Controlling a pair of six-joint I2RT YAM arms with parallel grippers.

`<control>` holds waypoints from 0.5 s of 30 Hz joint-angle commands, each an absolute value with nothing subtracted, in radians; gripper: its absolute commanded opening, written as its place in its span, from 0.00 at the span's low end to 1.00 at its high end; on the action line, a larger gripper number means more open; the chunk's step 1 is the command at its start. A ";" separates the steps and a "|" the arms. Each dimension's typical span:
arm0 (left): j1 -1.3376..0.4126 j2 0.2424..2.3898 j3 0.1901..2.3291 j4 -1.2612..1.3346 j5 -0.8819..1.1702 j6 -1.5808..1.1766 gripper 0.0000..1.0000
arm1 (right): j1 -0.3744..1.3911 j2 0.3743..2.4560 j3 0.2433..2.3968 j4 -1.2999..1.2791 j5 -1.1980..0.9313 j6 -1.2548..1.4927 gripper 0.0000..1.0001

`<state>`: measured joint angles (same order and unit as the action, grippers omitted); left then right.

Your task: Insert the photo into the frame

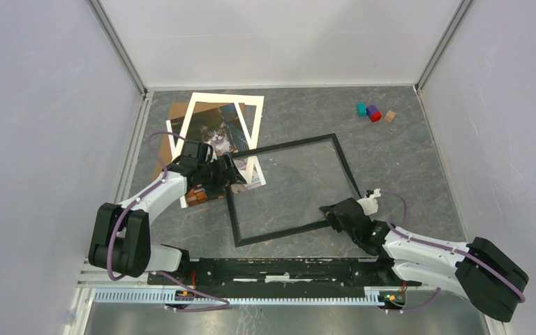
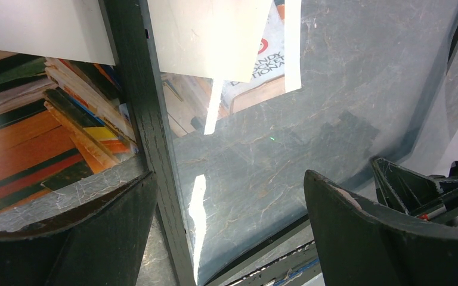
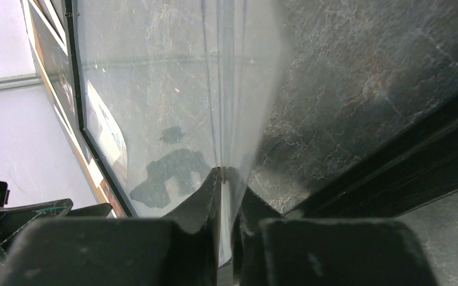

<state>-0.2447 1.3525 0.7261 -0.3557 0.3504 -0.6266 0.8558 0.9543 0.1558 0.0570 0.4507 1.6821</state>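
The black frame (image 1: pixel 347 169) lies tilted mid-table, with a clear sheet (image 1: pixel 293 185) inside it. At the back left the cat photo (image 1: pixel 213 136) lies partly under a white mat (image 1: pixel 251 112). My left gripper (image 1: pixel 234 174) is open, its jaws straddling the frame's left bar (image 2: pixel 149 149) near a corner; the photo's bookshelves (image 2: pixel 36 137) show beside it. At the frame's near edge my right gripper (image 1: pixel 331 213) is shut on the edge of the clear sheet (image 3: pixel 167 89), which curves up between its fingers (image 3: pixel 212 190). The frame's bar (image 3: pixel 405 173) runs just to the right of them.
A brown backing board (image 1: pixel 176 115) sticks out under the mat and photo. Four small coloured blocks (image 1: pixel 373 112) sit at the back right. Pale walls close in the table on the left, right and back. A black rail (image 1: pixel 286 269) runs along the near edge.
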 commanded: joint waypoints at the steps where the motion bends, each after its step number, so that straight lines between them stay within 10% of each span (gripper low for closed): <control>1: -0.250 1.356 0.722 -0.318 0.375 -0.639 0.98 | 0.860 0.971 0.180 0.079 0.470 1.666 0.20; 8: -0.250 1.352 0.722 -0.327 0.369 -0.629 0.98 | 0.859 0.948 0.241 -0.064 0.465 1.543 0.69; 15: -0.250 1.334 0.732 -0.365 0.349 -0.592 0.98 | 0.859 0.882 0.279 -0.209 0.417 1.341 0.90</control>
